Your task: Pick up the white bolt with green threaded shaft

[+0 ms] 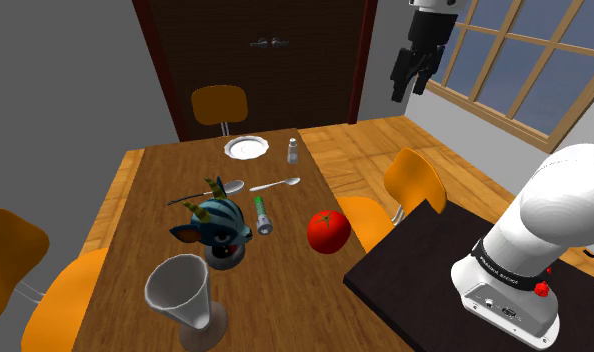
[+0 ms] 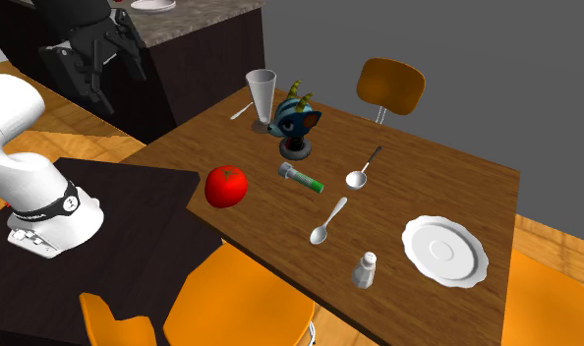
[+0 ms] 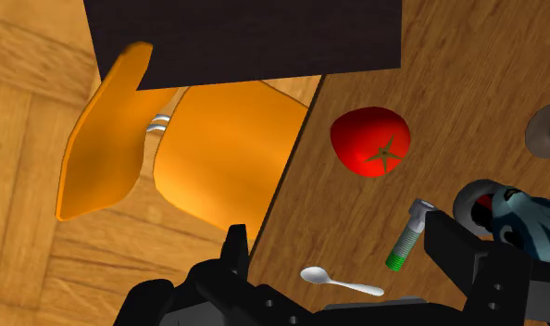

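While hanging clear of bolt (image 3: 405, 236), gripper (image 1: 409, 88) spread, empty

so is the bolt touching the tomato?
Apart. The second exterior view shows bare table between the bolt and the tomato.

We see even, moderately bright light in all three views. The large paned window (image 1: 515, 70) at the shoulder view's far right shows dull blue-grey. The glossy white robot arm (image 1: 560, 205) is the brightest area, softly shaded underneath. The round red tomato (image 1: 328, 231) carries a pale highlight and drops a small soft shadow on the brown wooden table (image 1: 155, 190). The grey-headed bolt with green shaft (image 1: 262, 215) reads pale against it. The dark brown double door (image 1: 255, 60) looks dim.
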